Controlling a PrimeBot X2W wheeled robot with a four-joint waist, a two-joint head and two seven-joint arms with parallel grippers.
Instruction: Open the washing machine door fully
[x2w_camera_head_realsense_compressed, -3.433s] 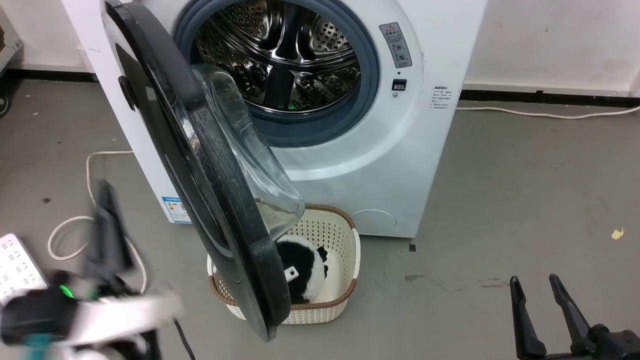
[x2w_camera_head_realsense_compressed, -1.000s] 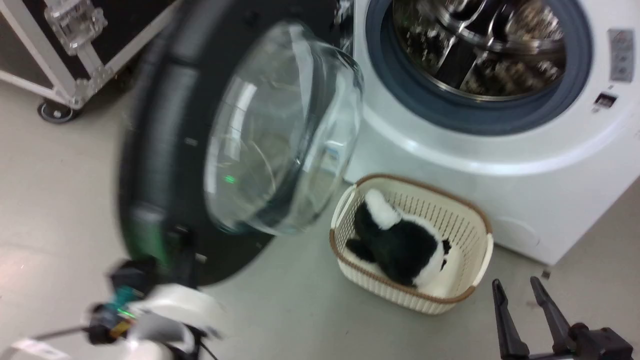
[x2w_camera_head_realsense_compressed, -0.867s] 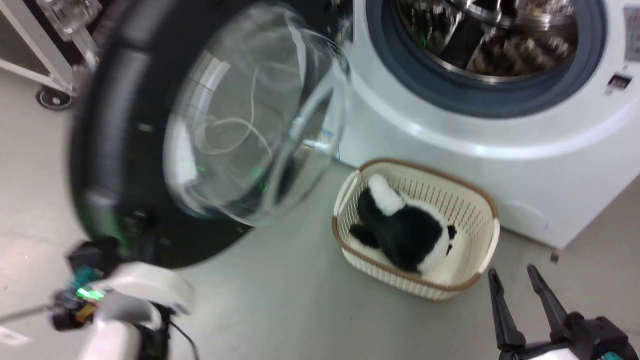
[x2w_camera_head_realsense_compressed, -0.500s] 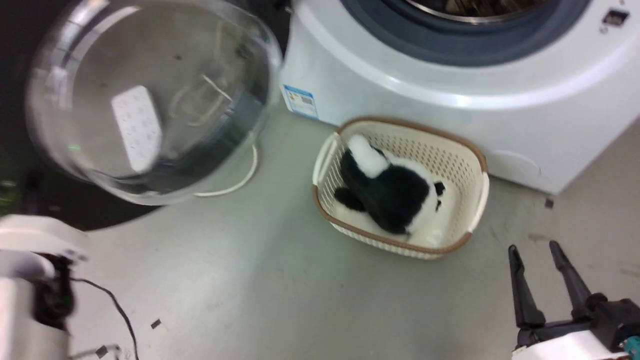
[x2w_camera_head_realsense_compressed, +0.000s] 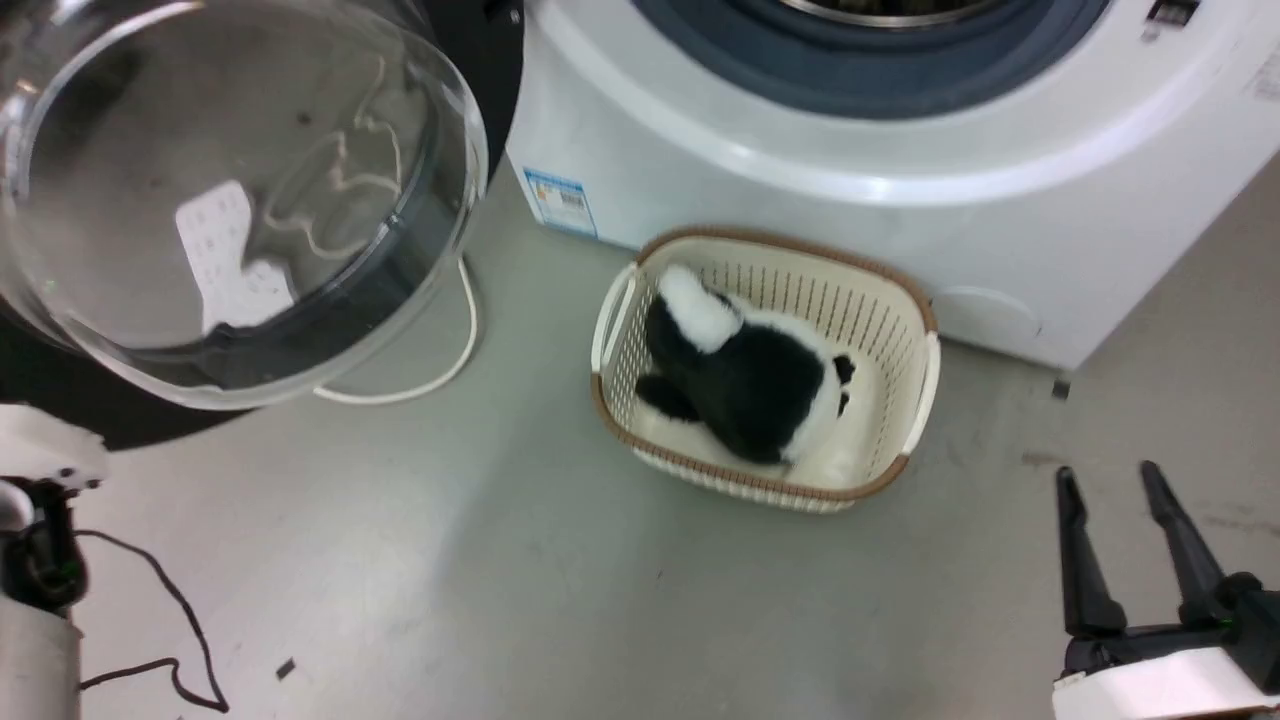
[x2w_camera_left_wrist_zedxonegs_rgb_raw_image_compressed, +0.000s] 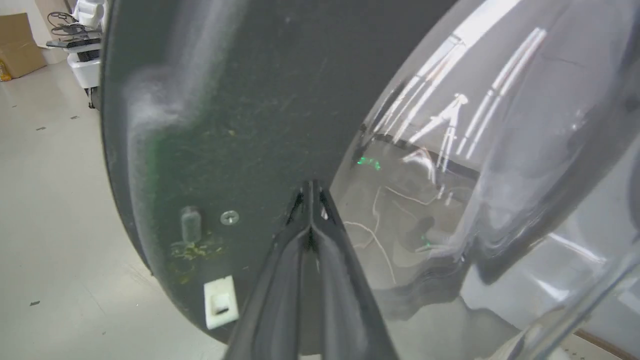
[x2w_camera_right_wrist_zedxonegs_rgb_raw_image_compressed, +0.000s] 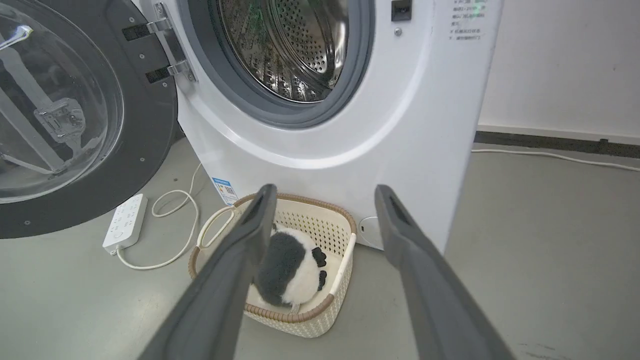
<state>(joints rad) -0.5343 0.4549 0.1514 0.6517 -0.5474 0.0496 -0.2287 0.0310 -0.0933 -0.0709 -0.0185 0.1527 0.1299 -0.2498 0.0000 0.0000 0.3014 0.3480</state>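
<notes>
The washing machine (x2w_camera_right_wrist_zedxonegs_rgb_raw_image_compressed: 425, 100) stands with its steel drum (x2w_camera_right_wrist_zedxonegs_rgb_raw_image_compressed: 295, 45) exposed. The washing machine door (x2w_camera_right_wrist_zedxonegs_rgb_raw_image_compressed: 150, 150) is swung far out to the left on its hinge, its inner face towards me. Its clear glass bowl (x2w_camera_head_realsense_compressed: 230, 190) bulges at the head view's upper left. My left gripper (x2w_camera_left_wrist_zedxonegs_rgb_raw_image_compressed: 311, 185) is shut with nothing in it, fingertips against the door's black inner face (x2w_camera_left_wrist_zedxonegs_rgb_raw_image_compressed: 240, 100) beside the bowl's edge (x2w_camera_left_wrist_zedxonegs_rgb_raw_image_compressed: 500, 150). My right gripper (x2w_camera_head_realsense_compressed: 1108, 472) hangs open over the floor at the lower right, well clear of the machine (x2w_camera_head_realsense_compressed: 900, 180).
A cream basket (x2w_camera_head_realsense_compressed: 920, 350) holding a black-and-white plush (x2w_camera_head_realsense_compressed: 740, 380) sits on the floor right before the machine. A white power strip (x2w_camera_right_wrist_zedxonegs_rgb_raw_image_compressed: 125, 222) and a looped cable (x2w_camera_head_realsense_compressed: 440, 370) lie under the door. A black cable (x2w_camera_head_realsense_compressed: 180, 620) trails by my left arm.
The door has swung from nearly edge-on to wide open at the left, with my left arm following it. The head camera has turned and dipped. My right gripper has stayed open.
</notes>
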